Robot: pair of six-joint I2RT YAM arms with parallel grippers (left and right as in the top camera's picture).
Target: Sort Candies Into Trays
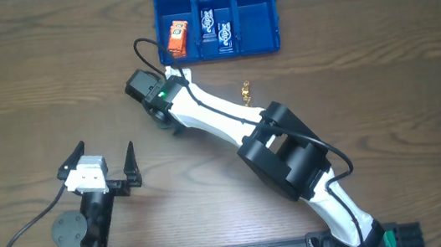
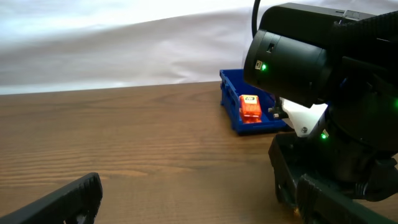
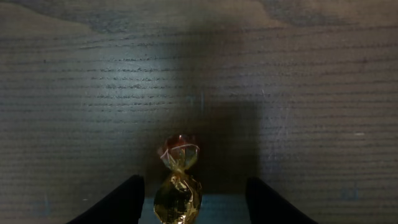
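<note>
A brown wooden surface [image 1: 389,120] spans the scene; its grain runs sideways. Beyond its edge rises a pale, creased backdrop [image 2: 112,43].

The tray [image 1: 161,29] is deep blue. The orange candy [image 1: 178,38] has a small pale label, and the dark blue packet [image 1: 217,24] has white print. The wrapped candy [image 3: 178,193] is shiny gold with a red twisted end. The table [image 1: 384,78] is brown with darker wood grain. The right arm [image 1: 211,112] is white and black, with a green light.
</note>
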